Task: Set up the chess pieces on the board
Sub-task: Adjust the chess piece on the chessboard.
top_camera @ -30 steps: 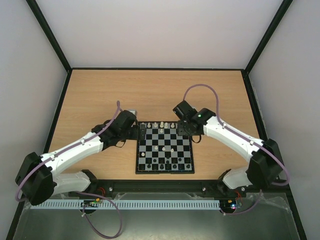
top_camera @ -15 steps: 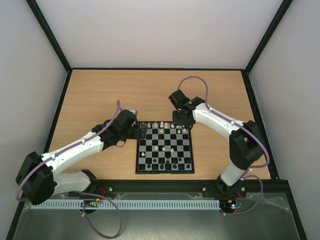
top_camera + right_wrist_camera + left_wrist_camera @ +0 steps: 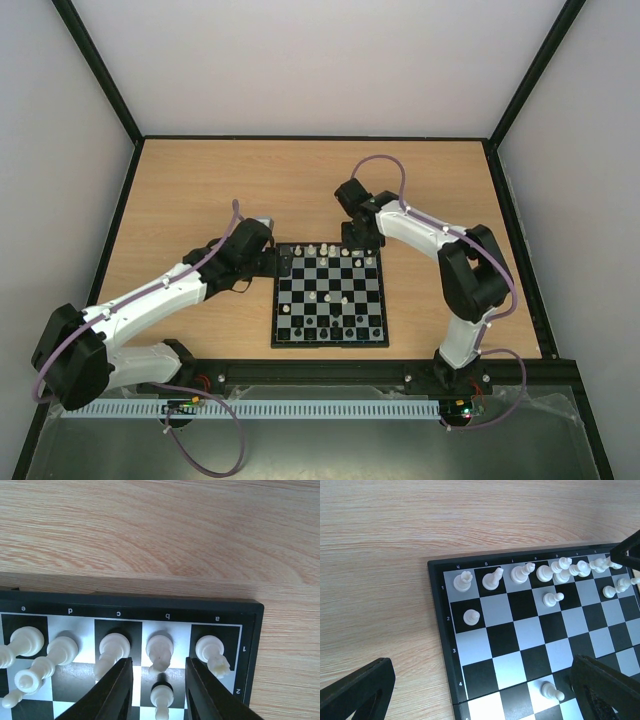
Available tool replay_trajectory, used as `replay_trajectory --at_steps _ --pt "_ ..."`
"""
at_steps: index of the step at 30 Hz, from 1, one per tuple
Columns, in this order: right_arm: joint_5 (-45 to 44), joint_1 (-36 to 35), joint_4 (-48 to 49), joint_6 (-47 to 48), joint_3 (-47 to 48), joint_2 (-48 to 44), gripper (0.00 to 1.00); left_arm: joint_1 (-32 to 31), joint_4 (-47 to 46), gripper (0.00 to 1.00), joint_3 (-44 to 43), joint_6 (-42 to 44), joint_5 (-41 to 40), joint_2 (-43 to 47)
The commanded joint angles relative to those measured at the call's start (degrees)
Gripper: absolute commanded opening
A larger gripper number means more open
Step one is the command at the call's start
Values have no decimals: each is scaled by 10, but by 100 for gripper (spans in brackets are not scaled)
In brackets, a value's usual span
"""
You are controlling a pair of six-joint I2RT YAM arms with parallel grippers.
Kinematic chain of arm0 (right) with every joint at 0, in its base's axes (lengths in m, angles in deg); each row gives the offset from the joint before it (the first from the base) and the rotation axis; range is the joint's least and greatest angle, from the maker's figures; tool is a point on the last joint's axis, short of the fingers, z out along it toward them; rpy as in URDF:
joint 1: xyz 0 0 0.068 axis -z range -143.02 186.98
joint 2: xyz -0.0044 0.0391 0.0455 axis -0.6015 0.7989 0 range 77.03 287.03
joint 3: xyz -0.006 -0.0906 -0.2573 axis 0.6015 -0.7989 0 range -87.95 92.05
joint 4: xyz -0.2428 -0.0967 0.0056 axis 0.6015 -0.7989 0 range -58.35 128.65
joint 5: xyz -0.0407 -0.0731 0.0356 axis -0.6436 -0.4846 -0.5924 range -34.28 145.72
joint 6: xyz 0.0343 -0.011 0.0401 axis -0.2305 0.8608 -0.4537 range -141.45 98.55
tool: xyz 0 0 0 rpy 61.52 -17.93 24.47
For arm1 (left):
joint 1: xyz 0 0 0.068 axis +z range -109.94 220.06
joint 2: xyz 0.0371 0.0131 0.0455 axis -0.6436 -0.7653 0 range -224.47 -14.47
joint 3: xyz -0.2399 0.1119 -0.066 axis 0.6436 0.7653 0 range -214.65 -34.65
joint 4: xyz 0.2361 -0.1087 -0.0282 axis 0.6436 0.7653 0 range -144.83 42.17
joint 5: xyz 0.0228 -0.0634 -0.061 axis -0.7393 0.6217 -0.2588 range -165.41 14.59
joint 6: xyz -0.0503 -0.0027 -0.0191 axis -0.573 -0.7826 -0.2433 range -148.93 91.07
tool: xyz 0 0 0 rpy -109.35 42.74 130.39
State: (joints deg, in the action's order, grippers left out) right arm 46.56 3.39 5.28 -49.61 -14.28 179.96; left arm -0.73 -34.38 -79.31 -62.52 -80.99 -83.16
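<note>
The board [image 3: 330,344] lies on the table [image 3: 200,190], with white chess pieces [image 3: 114,645] along its far rows. The right gripper [image 3: 159,672] straddles a white pawn [image 3: 161,697] near the far-right corner, jaws partly open and not touching it. The left gripper [image 3: 482,672], wide open and empty, hangs over the far-left corner.

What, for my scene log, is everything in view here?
board: one, black and pale chequers, on table between arms
white chess pieces: many, cream-white, mostly far rows, few mid-board
black chess pieces: many, black, near rows
table: one, light wood, under all
cables: two, purple, along arms
left gripper: one, black, open, above board's far left corner
right gripper: one, black, open astride a white pawn, far right corner
</note>
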Motion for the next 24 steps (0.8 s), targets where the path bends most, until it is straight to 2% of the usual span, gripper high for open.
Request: replay_trajectory --at_steps 1,24 --pt "8 4 -8 12 15 10 29 4 0 99 1 3 -9 4" --pt "12 5 0 23 5 29 12 4 9 99 -9 4 -11 -9"
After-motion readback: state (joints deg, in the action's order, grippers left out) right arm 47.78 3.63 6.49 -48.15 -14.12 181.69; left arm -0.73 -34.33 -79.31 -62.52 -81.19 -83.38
